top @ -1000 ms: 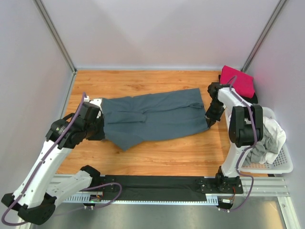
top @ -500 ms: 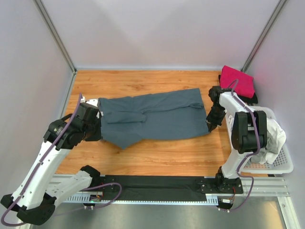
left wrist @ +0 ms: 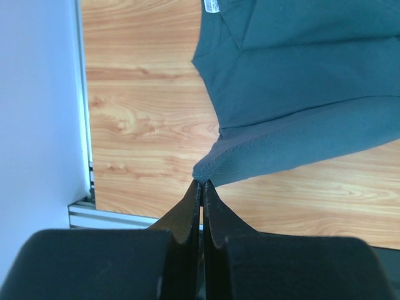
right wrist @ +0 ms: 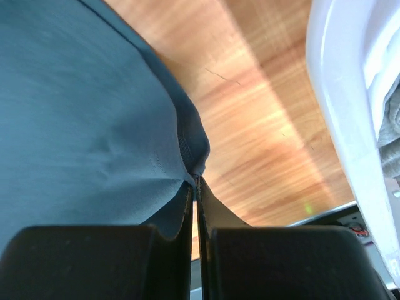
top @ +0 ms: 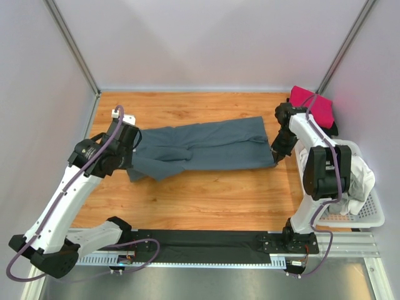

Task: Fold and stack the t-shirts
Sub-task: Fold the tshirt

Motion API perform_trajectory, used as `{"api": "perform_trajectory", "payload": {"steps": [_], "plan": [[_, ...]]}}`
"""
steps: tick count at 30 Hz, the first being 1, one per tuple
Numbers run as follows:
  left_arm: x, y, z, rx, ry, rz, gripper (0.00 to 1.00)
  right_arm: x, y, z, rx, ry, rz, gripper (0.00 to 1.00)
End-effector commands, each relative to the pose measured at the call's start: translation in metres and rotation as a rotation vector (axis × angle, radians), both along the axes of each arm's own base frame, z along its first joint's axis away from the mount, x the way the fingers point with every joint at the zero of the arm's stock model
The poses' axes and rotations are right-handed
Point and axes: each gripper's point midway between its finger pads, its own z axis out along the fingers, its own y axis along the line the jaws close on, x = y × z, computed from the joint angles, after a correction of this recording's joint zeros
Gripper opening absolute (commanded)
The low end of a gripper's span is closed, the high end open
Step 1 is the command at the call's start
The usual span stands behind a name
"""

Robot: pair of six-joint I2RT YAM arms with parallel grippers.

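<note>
The large slate blue-grey t-shirt (top: 206,147) lies as a long band across the wooden table. My left gripper (top: 133,170) is shut on its near-left corner; in the left wrist view the closed fingertips (left wrist: 201,183) pinch the hem of the shirt (left wrist: 300,81). My right gripper (top: 275,156) is shut on the near-right corner; in the right wrist view the tips (right wrist: 197,181) hold the seam of the shirt (right wrist: 81,94). A folded magenta-pink t-shirt (top: 310,106) lies at the far right on a black one (top: 332,129).
A white lattice basket (top: 369,215) at the right edge holds white and light grey shirts (top: 357,181); its wall shows in the right wrist view (right wrist: 337,94). Walls enclose the table on three sides. A black rail (top: 200,240) runs along the near edge.
My left gripper has carried the shirt's near edge toward the far side. The left arm swung up and away most, so the shirt now looks narrower.
</note>
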Motion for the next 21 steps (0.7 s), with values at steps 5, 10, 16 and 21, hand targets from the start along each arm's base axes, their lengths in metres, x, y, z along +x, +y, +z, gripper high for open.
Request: {"api": "perform_trajectory", "payload": {"steps": [5,10,16,21], "plan": [[0.026,0.003,0.020,0.073,-0.095,-0.025,0.00,0.035,0.003,0.016,-0.006,-0.097,-0.051,0.00],[0.036,0.000,0.021,0.083,-0.106,-0.023,0.00,0.045,0.005,0.021,0.004,-0.125,-0.072,0.00],[0.047,-0.001,0.023,0.109,-0.128,-0.016,0.00,0.058,0.003,0.027,-0.011,-0.139,-0.063,0.00],[0.058,0.004,0.028,0.169,-0.145,-0.006,0.00,0.065,0.001,0.026,-0.022,-0.140,-0.062,0.01]]}}
